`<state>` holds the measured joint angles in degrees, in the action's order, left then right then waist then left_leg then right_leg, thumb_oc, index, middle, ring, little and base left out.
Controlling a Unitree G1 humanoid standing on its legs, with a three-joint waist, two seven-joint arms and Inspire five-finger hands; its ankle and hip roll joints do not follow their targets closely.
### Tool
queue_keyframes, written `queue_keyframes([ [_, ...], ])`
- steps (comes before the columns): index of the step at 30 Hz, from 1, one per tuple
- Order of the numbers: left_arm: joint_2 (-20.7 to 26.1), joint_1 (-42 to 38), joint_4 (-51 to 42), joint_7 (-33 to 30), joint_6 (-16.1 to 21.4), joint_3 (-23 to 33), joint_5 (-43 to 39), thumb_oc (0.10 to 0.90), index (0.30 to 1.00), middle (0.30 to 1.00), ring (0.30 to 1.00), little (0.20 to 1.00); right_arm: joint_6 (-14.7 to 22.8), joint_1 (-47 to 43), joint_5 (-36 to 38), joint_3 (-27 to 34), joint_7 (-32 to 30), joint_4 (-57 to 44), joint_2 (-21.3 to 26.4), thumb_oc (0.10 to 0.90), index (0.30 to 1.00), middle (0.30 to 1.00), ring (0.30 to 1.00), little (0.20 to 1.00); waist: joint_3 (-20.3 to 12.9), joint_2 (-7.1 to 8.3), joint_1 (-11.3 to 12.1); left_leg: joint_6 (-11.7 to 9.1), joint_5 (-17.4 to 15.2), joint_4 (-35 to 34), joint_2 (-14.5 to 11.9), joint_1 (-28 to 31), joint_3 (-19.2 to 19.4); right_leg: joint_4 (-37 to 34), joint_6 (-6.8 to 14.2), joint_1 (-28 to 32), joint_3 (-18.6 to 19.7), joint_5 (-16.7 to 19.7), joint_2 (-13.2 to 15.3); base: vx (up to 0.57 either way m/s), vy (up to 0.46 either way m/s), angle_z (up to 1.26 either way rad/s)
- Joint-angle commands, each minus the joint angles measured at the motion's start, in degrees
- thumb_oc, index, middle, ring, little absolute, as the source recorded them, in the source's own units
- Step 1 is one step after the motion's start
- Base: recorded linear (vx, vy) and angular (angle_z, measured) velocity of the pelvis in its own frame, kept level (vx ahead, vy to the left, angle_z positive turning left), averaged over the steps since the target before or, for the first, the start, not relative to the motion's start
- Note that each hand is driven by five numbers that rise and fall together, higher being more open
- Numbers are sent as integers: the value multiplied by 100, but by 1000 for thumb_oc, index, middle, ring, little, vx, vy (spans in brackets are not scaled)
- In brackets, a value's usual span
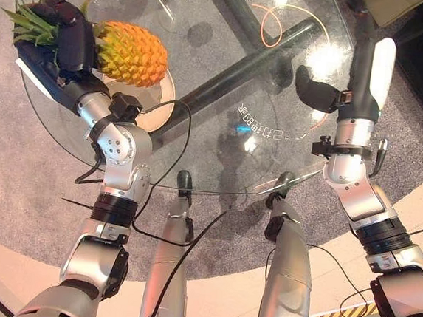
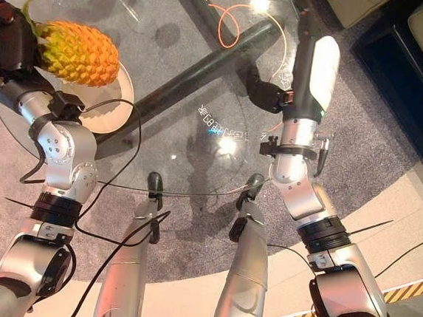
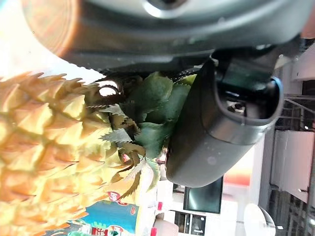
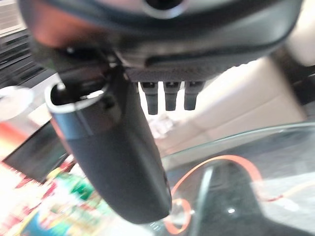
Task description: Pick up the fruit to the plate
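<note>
Dark fingers of the left robot hand (image 1: 70,38) curl round the neck of a pineapple (image 1: 129,53), where the green crown (image 1: 32,24) meets the scaled orange-yellow body; the left wrist view shows the thumb (image 3: 224,123) pressed against the leaves and the fruit's skin close beside the palm. The pineapple is held on its side, its body reaching over the pale round plate (image 1: 167,88), which sits on the glass table (image 1: 222,122) just beside the hand. Whether the fruit already rests on the plate or hangs above it cannot be told.

The grip looks the weak point. It sits at one end of a heavy fruit, so the long body could swing down or twist out of the fingers if the wrist turns, and the slippery leaves offer little purchase. Released while tilted or off-centre, the pineapple could roll off the shallow plate and across the glass table toward the rim on the far side of the plate. A hard landing could also shove the plate, since nothing holds it in place.

Well away from the plate, the right robot hand (image 1: 317,90) moves quickly over the table with fingers loosely bent and nothing in them, near an orange cord (image 1: 271,26). It gives the plate no support.
</note>
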<state>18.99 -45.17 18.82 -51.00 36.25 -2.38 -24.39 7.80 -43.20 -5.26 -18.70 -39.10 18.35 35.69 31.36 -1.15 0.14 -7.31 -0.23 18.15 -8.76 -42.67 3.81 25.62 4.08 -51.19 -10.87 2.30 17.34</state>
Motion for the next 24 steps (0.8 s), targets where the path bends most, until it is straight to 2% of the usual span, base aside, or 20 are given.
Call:
queue_keyframes([
  [1, 677, -691, -223, -190, 863, 351, 797, 100, 300, 300, 300, 200, 494, -185, 402, 497, -683, -242, 156, 800, 900, 900, 900, 900, -157, -42, -9, -84, 408, 39, -174, -344, 78, -155, 524, 334, 84, -97, 140, 0, 0, 0],
  [9, 1024, -701, 349, -572, 991, 416, 1135, 100, 300, 300, 300, 200, 1001, 115, 1924, 1151, -1225, 696, 145, 800, 900, 900, 900, 900, -157, 26, -48, -100, 384, -19, -227, -347, 95, -177, 508, 330, 67, -128, 71, -2, 1, -4],
  [14, 1304, -840, 812, -782, 1025, 354, 1240, 100, 300, 300, 300, 200, 1446, 179, 3337, 1475, -1163, 1681, 82, 800, 900, 900, 900, 900, -157, 61, -59, -117, 372, -18, -262, -338, 118, -170, 486, 341, 52, -146, 22, 1, 2, -1],
  [18, 1484, -1062, 1164, -997, 959, 220, 1368, 100, 300, 300, 300, 200, 1433, 91, 4093, 1554, -1085, 2511, 102, 800, 900, 900, 900, 900, -157, 80, -48, -118, 354, 21, -282, -366, 115, -156, 456, 343, 26, -164, -1, 0, 0, 0],
  [24, 1662, -1316, 1575, -1082, 858, 40, 1357, 100, 300, 300, 300, 200, 1238, -91, 4745, 1693, -650, 3749, 180, 800, 900, 900, 900, 900, -157, 60, -8, -102, 322, 88, -297, -416, 83, -111, 423, 338, 10, -209, -27, 0, -3, -1],
])
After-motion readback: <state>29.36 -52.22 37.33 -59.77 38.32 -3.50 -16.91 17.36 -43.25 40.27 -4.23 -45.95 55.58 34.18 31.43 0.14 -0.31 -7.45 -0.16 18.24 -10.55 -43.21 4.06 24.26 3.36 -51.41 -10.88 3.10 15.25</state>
